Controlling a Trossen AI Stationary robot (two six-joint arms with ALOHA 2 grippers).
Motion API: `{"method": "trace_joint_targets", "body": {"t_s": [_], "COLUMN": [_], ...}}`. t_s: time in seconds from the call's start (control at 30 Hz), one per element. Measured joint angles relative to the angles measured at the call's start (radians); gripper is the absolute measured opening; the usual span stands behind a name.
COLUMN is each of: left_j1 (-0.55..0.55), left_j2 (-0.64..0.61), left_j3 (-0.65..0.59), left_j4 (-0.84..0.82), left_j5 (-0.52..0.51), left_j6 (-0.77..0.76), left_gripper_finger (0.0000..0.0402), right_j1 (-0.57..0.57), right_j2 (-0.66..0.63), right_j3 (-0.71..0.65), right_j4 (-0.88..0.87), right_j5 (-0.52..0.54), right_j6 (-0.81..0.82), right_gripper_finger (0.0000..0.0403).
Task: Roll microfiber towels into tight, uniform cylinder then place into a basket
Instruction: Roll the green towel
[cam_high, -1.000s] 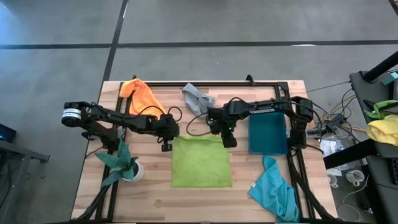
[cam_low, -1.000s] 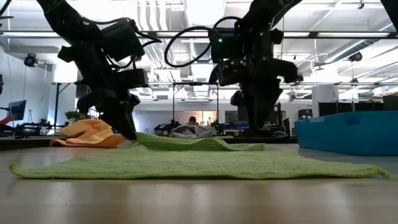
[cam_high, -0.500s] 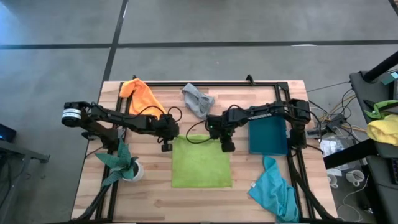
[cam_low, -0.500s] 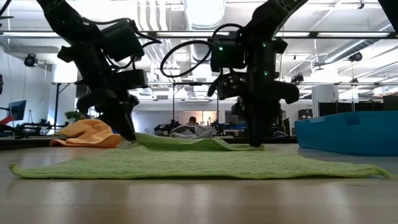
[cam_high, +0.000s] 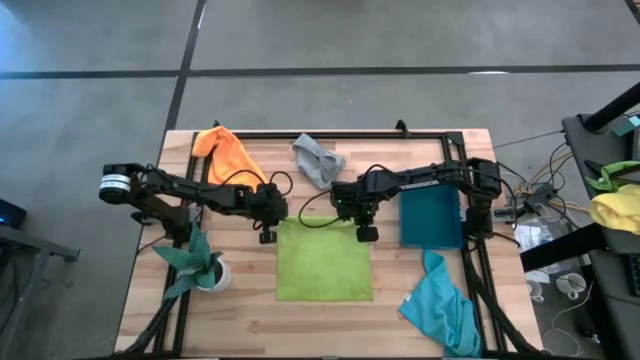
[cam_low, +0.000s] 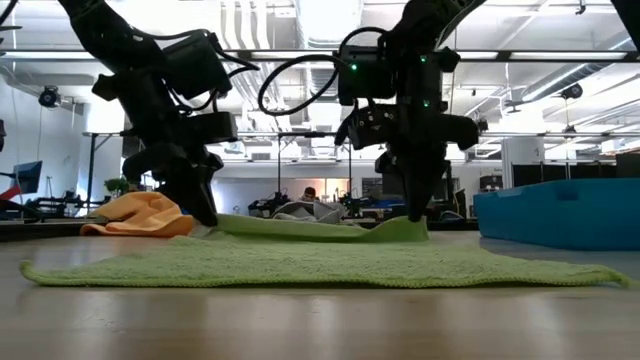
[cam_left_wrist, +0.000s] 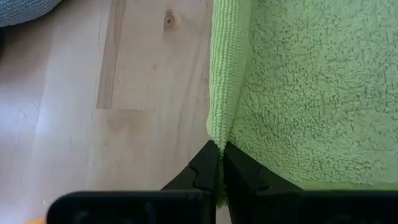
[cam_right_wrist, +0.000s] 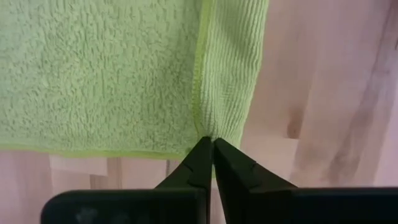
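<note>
lime green towel (cam_high: 323, 262): fleecy square, flat mid-worktop, far edge folded over | left gripper (cam_high: 267, 235): pinching its far-left corner | right gripper (cam_high: 366, 232): clamped on its far-right corner | basket (cam_high: 431, 217): teal plastic, right side | worktop (cam_high: 250, 320): pale wood planks | room: grey floor, workshop with ceiling pipes

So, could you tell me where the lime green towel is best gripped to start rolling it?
Grip the lime green towel at its two far corners, from above. It lies flat, so only a thin edge can be pinched. The left gripper and right gripper already pinch those corners, with the far edge folded over, probably ready to roll toward the near edge.
</note>
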Motion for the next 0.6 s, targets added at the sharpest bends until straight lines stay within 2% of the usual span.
{"method": "trace_joint_targets", "body": {"t_s": [0.27,0.6], "left_j1": [0.000,0.000], "left_j2": [0.000,0.001], "left_j3": [0.000,-0.009], "left_j4": [0.034,0.034], "left_j5": [-0.007,-0.011], "left_j6": [-0.060,-0.054], "left_gripper_finger": [0.0002,0.0002], "right_j1": [-0.016,-0.019], "right_j2": [0.002,0.002], "right_j3": [-0.014,-0.086], "right_j4": [0.016,0.053], "right_j5": [0.102,0.125], "right_j6": [-0.051,-0.080], "right_gripper_finger": [0.0012,0.0013]}}
